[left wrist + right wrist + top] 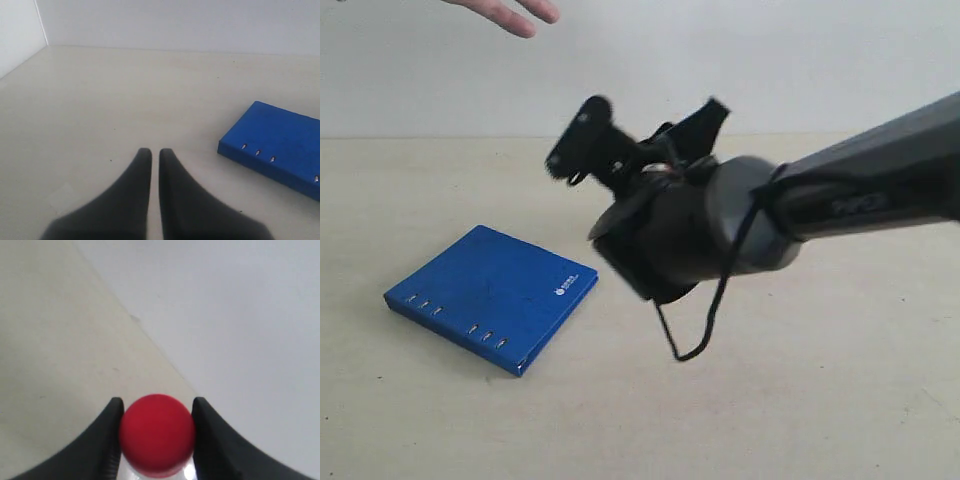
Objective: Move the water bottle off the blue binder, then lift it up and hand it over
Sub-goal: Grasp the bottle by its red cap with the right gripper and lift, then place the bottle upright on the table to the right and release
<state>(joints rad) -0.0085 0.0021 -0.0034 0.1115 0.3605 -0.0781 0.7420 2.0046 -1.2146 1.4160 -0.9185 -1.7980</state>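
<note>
A: Item, bottle (156,432): sitting where?
B: Sitting off the binder (495,293), up in the air, pinched between the fingers of the right gripper (158,401). Fingers pressing on both sides of the red cap, cap end facing the wrist camera, clear body running out of frame. Not showing in the exterior view; long axis not readable in full.
A: Right arm: pointing which way?
B: Hanging raised over the table (770,400), aiming far and left. Person's hand (510,12) showing at the far-left edge, fingers extended, above and beyond the gripper, apart from it.
A: Left gripper (155,152)?
B: Sitting low, fingers nearly touching, holding nothing.
A: Room for moving?
B: Open air lying between gripper and hand; binder lying flat at near left, well below that path. Judging the coming move as reaching farther left and up.
</note>
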